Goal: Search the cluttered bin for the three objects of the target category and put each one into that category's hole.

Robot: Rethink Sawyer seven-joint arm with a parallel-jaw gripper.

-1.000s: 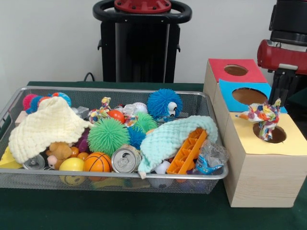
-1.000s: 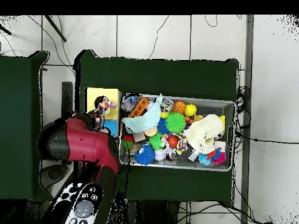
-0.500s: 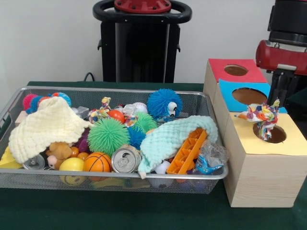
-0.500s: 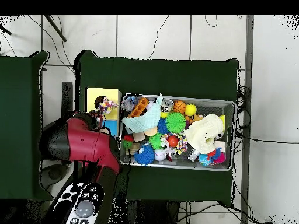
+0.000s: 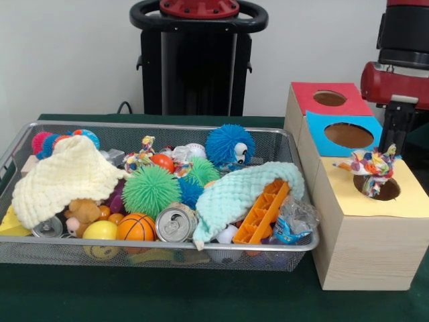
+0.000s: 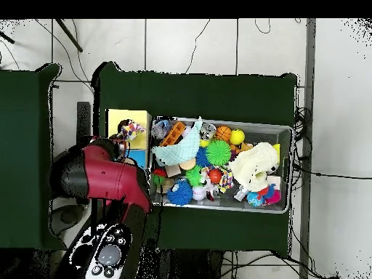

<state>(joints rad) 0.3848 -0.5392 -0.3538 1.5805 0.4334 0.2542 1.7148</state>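
- A rope toy (image 5: 373,168) is hanging from the gripper over the hole (image 5: 379,188) of the yellow box (image 5: 367,231), at the desk's right edge in the front view; its knot is hanging above the hole and its tail is hanging inside, so it appears only partly through.
- The arm (image 5: 398,74) is standing just behind the toy, above the blue box (image 5: 342,134); this placement suits a release over the hole.
- The fingers are closed, not spread. They are holding the toy.
- A second rope toy (image 5: 139,158) is lying in the bin (image 5: 161,245), near its far rim, half buried among the balls; the bin is occupying the desk's middle and left.
- A mint cloth (image 5: 236,194) is draping over an orange block (image 5: 263,212), possibly hiding further pieces.
- Against the earlier frames, the toy is hanging lower over the hole and is leaning less to the left.
- The arm is standing in much the same place as one second ago.
- The bin contents are showing no change.
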